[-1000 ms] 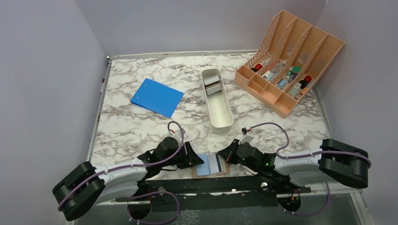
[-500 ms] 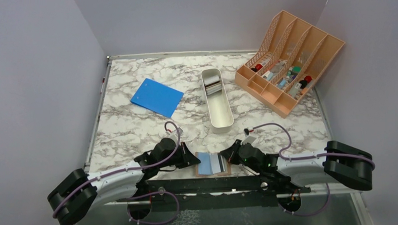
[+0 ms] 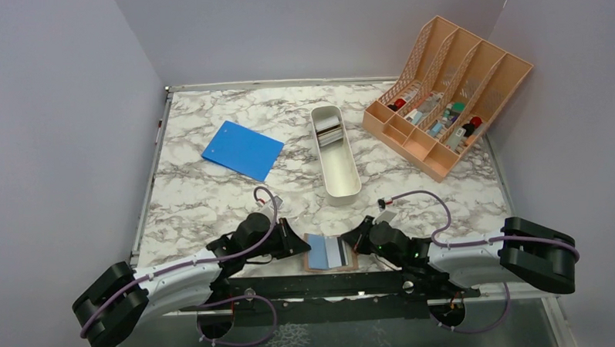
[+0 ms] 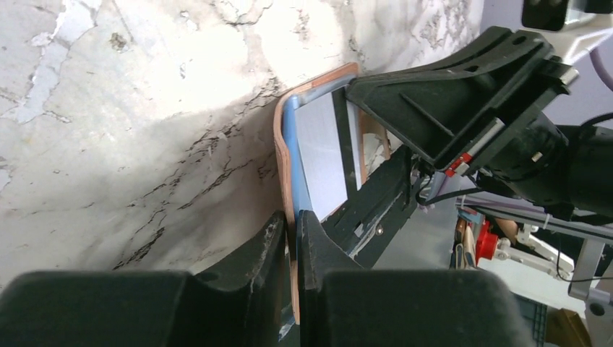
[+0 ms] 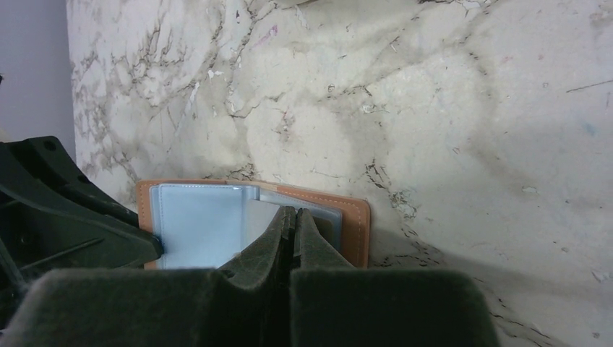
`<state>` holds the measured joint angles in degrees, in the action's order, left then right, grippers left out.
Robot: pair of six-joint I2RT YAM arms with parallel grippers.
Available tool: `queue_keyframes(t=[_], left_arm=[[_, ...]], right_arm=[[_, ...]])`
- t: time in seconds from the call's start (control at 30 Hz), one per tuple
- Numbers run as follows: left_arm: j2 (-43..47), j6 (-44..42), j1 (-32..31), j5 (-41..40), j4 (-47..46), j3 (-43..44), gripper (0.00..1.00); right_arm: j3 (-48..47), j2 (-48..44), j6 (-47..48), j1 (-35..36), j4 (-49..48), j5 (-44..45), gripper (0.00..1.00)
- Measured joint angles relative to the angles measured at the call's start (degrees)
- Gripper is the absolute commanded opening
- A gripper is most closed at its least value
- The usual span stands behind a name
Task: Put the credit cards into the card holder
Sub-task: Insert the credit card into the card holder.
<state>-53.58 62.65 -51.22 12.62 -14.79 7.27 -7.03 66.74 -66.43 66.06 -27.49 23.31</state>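
Note:
The brown card holder [image 3: 328,254] lies open between both grippers near the table's front edge, pale blue inside. My left gripper [image 3: 300,245] is shut on its left brown edge, seen edge-on in the left wrist view [image 4: 280,152] between my jaws [image 4: 293,242]. A silver-grey credit card [image 3: 339,253] with a dark stripe sits in the holder's right half. My right gripper [image 5: 293,215] is shut, its tips resting on that card [image 5: 259,220] and the clear sleeve. More cards [image 3: 329,129] stand in the white tray.
A long white tray [image 3: 342,180] lies beyond the holder at mid-table. A blue notebook [image 3: 242,149] lies at the back left. A peach lattice organiser [image 3: 450,91] with small items stands at the back right. A black bar [image 3: 331,282] runs along the near edge.
The left arm's rear link has shifted slightly left and toward the near edge. Both grippers and the holder have barely moved. Almost nothing moved in the last half second.

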Motion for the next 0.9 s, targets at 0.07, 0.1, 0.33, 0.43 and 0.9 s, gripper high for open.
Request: queue_keyframes(t=[0.07, 0.1, 0.33, 0.43, 0.9], left_arm=[[1.68, 0.15, 0.0, -0.02, -0.04, -0.26, 0.11], [2.14, 0.17, 0.0, -0.02, -0.02, -0.33, 0.12], [2.64, 0.44, 0.0, 0.0, -0.07, -0.35, 0.11], [2.64, 0.5, 0.0, 0.02, -0.15, -0.35, 0.2], [5.42, 1.01, 0.0, -0.02, 0.63, -0.76, 0.03]], right_arm=[[0.11, 0.0, 0.0, 0.0, -0.07, 0.0, 0.01], [0.13, 0.0, 0.0, 0.0, -0.09, 0.0, 0.01], [0.31, -0.07, 0.02, 0.0, -0.11, 0.0, 0.01], [0.37, -0.07, 0.0, 0.0, -0.09, 0.0, 0.01], [0.37, -0.11, 0.02, 0.0, 0.0, 0.0, 0.01]])
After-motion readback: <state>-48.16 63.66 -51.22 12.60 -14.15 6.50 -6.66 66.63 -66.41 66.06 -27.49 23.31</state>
